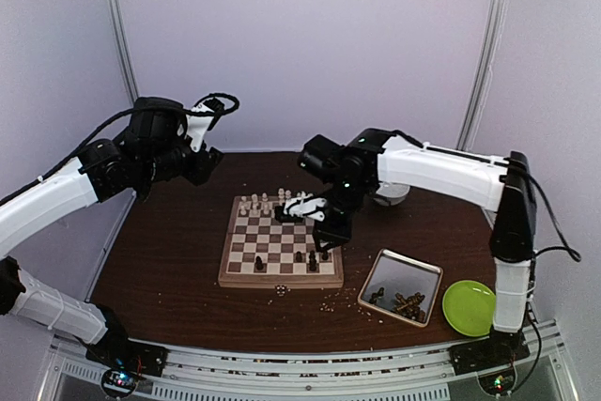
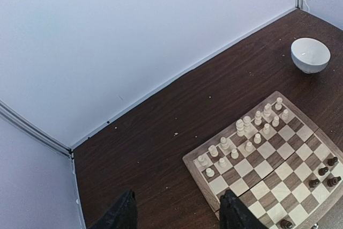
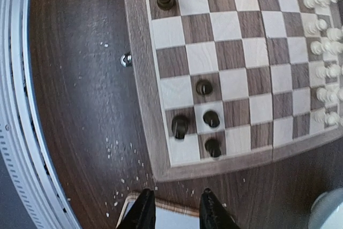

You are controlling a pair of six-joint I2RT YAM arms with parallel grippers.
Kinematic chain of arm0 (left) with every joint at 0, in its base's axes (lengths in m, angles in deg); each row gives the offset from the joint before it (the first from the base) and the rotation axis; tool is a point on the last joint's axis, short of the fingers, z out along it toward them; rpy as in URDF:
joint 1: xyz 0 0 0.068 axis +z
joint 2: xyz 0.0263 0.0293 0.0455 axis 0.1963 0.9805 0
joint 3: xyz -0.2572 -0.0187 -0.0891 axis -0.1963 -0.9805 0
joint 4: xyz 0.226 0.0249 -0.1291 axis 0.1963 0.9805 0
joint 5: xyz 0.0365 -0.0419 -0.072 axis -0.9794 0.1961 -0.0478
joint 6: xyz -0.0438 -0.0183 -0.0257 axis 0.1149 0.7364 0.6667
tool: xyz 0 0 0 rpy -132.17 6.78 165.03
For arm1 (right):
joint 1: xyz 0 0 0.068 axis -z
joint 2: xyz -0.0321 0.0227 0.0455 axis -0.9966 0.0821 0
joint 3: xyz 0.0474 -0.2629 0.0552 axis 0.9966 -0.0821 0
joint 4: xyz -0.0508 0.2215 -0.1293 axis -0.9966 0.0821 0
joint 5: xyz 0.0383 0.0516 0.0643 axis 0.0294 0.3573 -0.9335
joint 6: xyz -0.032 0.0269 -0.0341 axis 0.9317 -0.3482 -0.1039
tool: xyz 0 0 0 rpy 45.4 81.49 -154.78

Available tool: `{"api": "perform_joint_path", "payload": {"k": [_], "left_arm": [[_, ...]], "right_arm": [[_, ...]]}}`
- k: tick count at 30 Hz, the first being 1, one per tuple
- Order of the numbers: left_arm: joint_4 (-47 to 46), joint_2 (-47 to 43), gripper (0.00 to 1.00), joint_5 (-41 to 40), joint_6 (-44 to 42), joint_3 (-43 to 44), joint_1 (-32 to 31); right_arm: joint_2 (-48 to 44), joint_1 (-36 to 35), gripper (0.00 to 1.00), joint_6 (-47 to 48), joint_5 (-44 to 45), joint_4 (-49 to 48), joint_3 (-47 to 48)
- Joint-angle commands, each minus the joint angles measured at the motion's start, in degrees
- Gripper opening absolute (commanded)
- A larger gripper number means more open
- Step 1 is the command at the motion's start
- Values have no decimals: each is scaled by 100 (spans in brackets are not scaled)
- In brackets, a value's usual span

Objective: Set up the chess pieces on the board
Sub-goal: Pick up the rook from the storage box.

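the cream chess pieces (image 1: 268,202) already stand in two rows along the 12 o'clock edge of the board (image 1: 246,282), which lies in the middle of the counter (image 1: 169,269). the step in hand looks like filling the dark side. only five dark chess pieces (image 3: 211,118) are on the squares: four bunched near the 5 o'clock corner and one alone toward 7 o'clock.

the right end effector (image 3: 174,207) hangs over that 5 o'clock corner, its jaws a little apart with nothing between them, so it reads as released. the left end effector (image 2: 177,207) is raised off at 10 o'clock, also parted and empty.

next, i judge, the right arm must swing to the metal tray (image 1: 412,261) at 4 o'clock of the board, where the remaining dark men (image 1: 406,305) lie in a heap. it must pinch one cleanly and stand it upright on a free near-edge square without knocking its neighbours. the pieces are small, turned and top-heavy, so they tip easily.
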Motion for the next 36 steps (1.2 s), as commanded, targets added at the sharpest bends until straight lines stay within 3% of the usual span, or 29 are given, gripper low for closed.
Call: {"api": "perform_joint_path", "payload": {"k": [1,4,12,24,36], "left_arm": [[-93,37,54,14,-91,-37,36],[-91,102,54,24,-100,-28,36],[-73,247,54,98,-72,7,36],[-73,226,53,86,-50,-2,31],[-73,171,53,110,-90,-10,36]], "right_arm": [[-1149,327,29,180,-103,-283,-1245],[-1807,623,29,227,-195,-493,-2312],[-2806,989,29,537,-351,-917,-3920],[-2258,313,29,991,-325,-1047,-4064],[-1737,228,29,1051,-398,-1110,-4036]]}}
